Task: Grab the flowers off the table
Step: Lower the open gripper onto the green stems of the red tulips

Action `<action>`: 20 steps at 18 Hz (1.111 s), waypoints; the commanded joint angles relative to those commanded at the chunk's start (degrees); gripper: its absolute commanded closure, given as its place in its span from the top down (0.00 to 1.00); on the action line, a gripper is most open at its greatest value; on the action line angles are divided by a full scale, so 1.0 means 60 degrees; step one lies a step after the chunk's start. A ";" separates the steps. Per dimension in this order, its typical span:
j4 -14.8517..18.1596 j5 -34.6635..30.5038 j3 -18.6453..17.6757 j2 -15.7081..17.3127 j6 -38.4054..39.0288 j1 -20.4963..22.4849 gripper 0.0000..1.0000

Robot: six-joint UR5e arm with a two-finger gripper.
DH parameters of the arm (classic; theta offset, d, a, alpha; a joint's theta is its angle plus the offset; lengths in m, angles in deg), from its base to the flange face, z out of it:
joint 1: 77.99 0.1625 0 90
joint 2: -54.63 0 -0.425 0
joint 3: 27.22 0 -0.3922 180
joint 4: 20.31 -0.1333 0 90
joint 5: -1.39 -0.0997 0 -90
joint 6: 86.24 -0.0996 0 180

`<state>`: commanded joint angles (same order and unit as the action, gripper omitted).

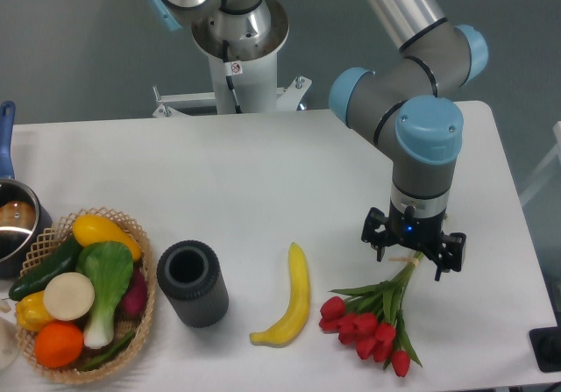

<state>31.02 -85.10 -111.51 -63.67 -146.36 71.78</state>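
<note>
Jaws: can't tell whether they are spread or pinched. The black two-finger gripper (412,253) points down, slightly tilted, at the stem end of the bunch, and its own body and side brackets hide the fingertips from this camera. Contact with the stems can't be confirmed either.

The large white flat tabletop with rounded corners (263,173) carries everything. The grey UR5e arm with blue joint caps (427,133) reaches in from the back and hangs over the front right area. There lies the small bunch of red tulips with green stems and leaves (372,317), flat on the table, red heads toward the front edge and left, stems running up and right under the gripper.

Handling, as a guess: light, soft, floppy. The heads and leaves would crush or slip, and the stems are thin but gathered together. The best hold looks like the bundled stems near the cut end, right where the gripper sits; expect the heads to droop once lifted. A pinch across the bunch, not along it, seems safest.

Just left of the bunch, apart from it, lies a curved yellow banana (289,300). Further left stands a dark grey ribbed cylinder cup (191,282), then a woven wicker basket (145,260) of mixed toy vegetables.

Hard to see: the stem tips, under the gripper. A steel pot with a blue handle (10,221) is cut off at the left edge. A small dark object at the bottom right corner is clipped and unidentifiable.
</note>
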 joint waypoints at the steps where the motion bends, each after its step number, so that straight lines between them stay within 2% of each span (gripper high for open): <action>1: -0.0058 -0.0029 0.0000 -0.0044 0.0015 -0.0029 1.00; 6: -0.0468 0.0014 -0.0058 -0.0234 0.0059 -0.0161 1.00; 9: -0.1184 0.0058 -0.0599 -0.0249 0.0088 -0.0190 1.00; 12: -0.1654 0.0132 -0.0732 -0.0614 0.0073 -0.0278 1.00; 15: -0.1700 0.0117 -0.0630 -0.0937 0.0073 -0.0513 1.00; 20: -0.1671 0.0059 -0.0557 -0.0996 -0.0044 -0.0484 1.00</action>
<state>21.00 -84.74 -114.85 -69.65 -146.62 68.88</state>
